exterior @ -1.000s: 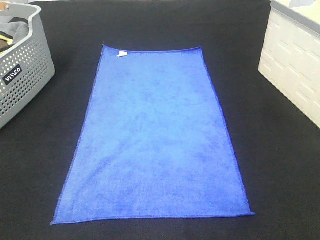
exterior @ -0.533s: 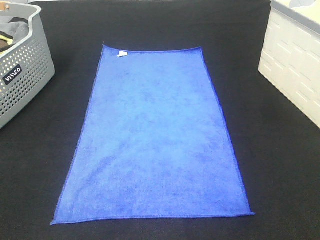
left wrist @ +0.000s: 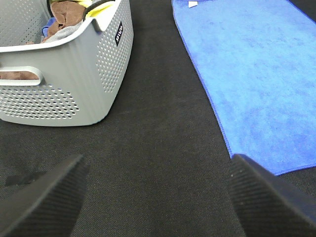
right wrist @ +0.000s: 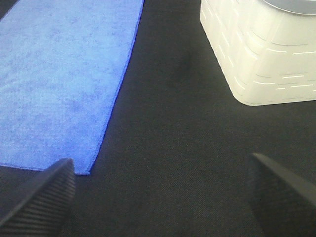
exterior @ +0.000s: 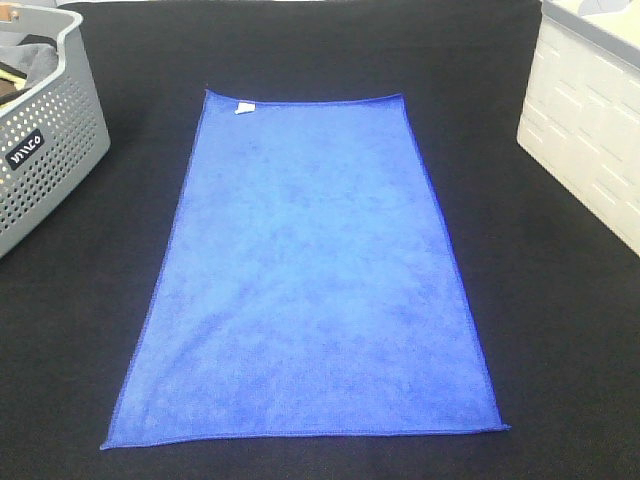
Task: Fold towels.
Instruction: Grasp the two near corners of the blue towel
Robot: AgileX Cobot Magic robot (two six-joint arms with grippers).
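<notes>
Ahead of the fingers (left wrist: 44, 197), on the black table (exterior: 520, 330), the towel (exterior: 305, 270) lies flat, its near corners just before the left gripper (left wrist: 158, 197) and right gripper (right wrist: 163, 197), both gaping wide and empty; uneven pinches would likely skew the fold.

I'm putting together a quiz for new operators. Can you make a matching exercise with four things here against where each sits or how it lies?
Things:
1. blue towel
2. grey basket
3. white bin
4. white tag

Place or state:
a. right edge of the high view
b. far corner of the blue towel
c. spread flat, unfolded
d. left edge of the high view

Pairs: 1-c, 2-d, 3-a, 4-b
</notes>
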